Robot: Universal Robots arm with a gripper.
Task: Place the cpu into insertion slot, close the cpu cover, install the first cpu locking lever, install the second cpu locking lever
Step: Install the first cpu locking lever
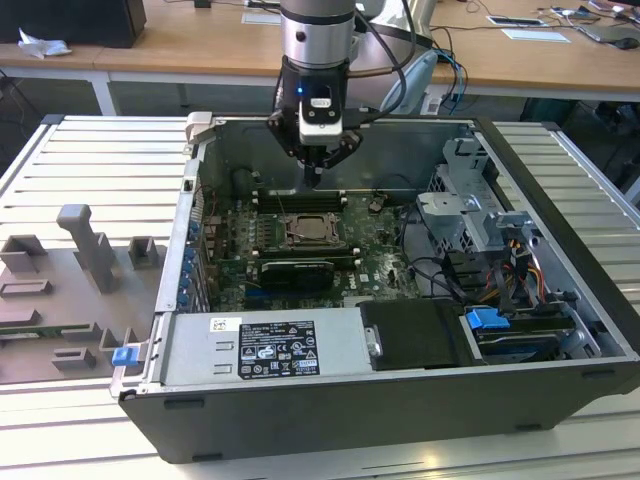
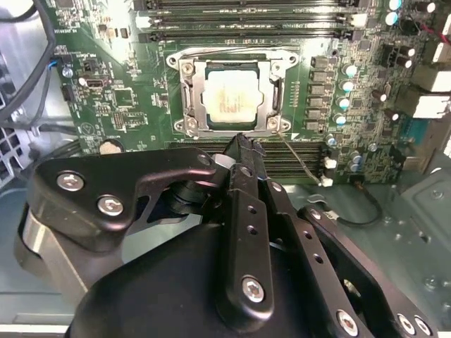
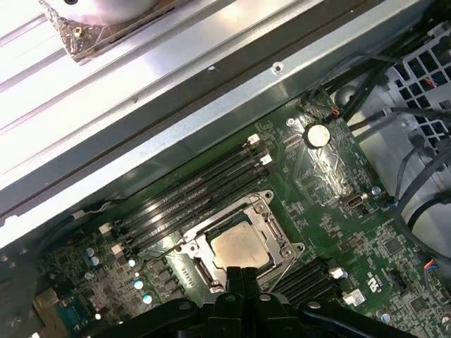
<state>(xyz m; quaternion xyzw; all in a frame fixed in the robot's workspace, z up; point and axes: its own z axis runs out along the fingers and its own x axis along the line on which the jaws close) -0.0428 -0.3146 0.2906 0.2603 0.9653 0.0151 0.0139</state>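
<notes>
An open computer case (image 1: 560,250) is lying on a ribbed grey table (image 1: 90,170), and its walls are standing up around the green motherboard (image 1: 378,250). The robot arm (image 1: 318,40) is reaching straight down over the case's far wall with its wrist vertical. The gripper (image 1: 313,182) is hanging point-down above the long memory slots (image 1: 300,197), just beyond the insertion slot (image 1: 290,232) and clear of the board.

Its fingers are pressing together into one narrow tip and are gripping nothing. In the second wrist view the closed fingertips (image 2: 239,151) are sitting just short of the socket's edge.

The cpu (image 2: 229,98) is resting in the insertion slot, its silvery top showing through the window of the cpu cover (image 2: 189,97), which is lying flat around it.

Memory slots are flanking the socket on two sides. A black expansion card (image 1: 297,272) is lying just beside it on the near side, and the grey power supply (image 1: 255,345) is running along the near wall. A drive cage (image 1: 470,215) with cables is crowding the exterior view's right. The room directly above the socket is lying open.
</notes>
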